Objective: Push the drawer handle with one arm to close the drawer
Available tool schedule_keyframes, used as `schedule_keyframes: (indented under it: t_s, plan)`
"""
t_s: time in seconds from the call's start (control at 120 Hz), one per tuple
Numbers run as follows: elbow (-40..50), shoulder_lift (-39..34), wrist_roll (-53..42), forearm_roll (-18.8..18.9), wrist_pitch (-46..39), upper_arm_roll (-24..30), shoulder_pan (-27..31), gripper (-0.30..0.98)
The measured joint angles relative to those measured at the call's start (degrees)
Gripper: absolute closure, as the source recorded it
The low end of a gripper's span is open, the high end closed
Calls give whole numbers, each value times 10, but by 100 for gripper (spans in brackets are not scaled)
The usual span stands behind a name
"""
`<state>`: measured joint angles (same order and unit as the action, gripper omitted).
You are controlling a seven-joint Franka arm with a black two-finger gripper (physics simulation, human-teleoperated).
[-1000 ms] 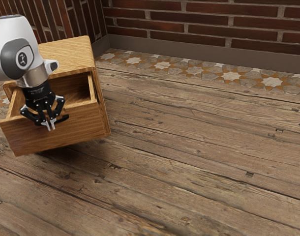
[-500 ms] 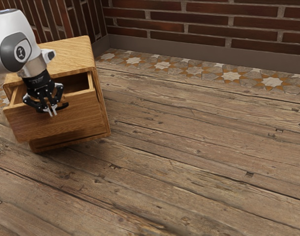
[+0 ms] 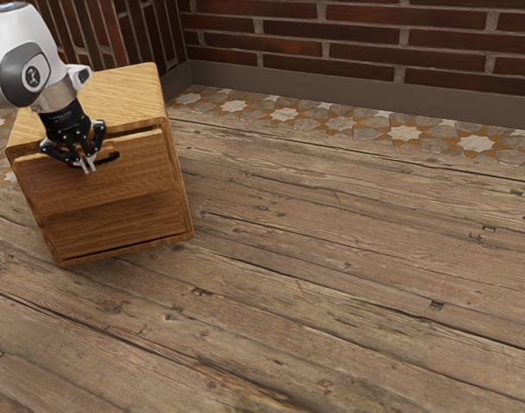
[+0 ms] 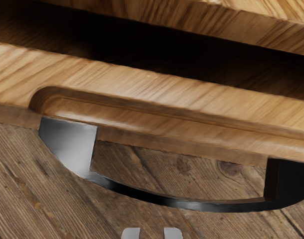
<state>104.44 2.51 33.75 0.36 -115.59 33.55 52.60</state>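
And here's the claw [image 3: 89,167], right up at the handle, its two fingertips [image 4: 173,233] slightly parted with a narrow gap between them and nothing pinched there! This is a shove, not a grab. The black handle [image 4: 184,203] bows outward, and in the wrist view the tips sit just beside its curved outer bar; whether they're actually touching it, I can't tell. Behind the handle sits the drawer front [image 3: 146,172], and beyond that the cabinet [image 3: 125,96], so the drawer is nearly home, but look above the handle: a dark slot [image 4: 162,52] under the cabinet's top says it isn't fully shut!

So we're in the closing push, and I'd call it the late stretch. What's needed next is more of the same: steady pressure on the handle, straight in toward the cabinet, until that slot is gone, then ease away. The danger, I'd say, is the tips slipping off the curved bar.

And what a change from a second ago! Then the drawer stood well out, with its hollow inside on show behind the handle; half a second ago there was less of it, and now the front is almost flush. The claw has travelled in alongside the handle, while the cabinet hasn't budged!
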Motion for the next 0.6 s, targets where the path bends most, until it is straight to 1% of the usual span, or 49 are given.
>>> schedule_keyframes:
  t_s: [0.15, 0.233, 0.25, 0.317, 0.367, 0.4, 0.433, 0.467, 0.5, 0.517, 0.55, 0.575, 0.6]
  plan:
    - [-22, 30, 4, 26, -20, -4, 1, 72]
    - [-20, 31, 4, 32, -30, -4, -6, 71]
    - [-4, 17, 5, 29, -30, -3, -3, 68]
    - [106, -100, 7, -25, -16, 3, 19, 60]
    - [146, -184, 10, -68, 25, 9, -3, 54]
    - [157, -223, 11, -93, 59, 7, -35, 51]
    - [158, -250, 12, -113, 91, -8, -93, 46]
    - [138, -258, 11, -127, 120, -33, -163, 39]
    - [106, -253, 7, -136, 145, -49, -212, 33]
    - [82, -243, 3, -136, 156, -54, -233, 31]
    - [-2, -191, -7, -124, 182, -80, -287, 26]
    - [-63, -147, -15, -116, 202, -112, -330, 24]
    - [-130, -95, -25, -109, 222, -164, -382, 21]
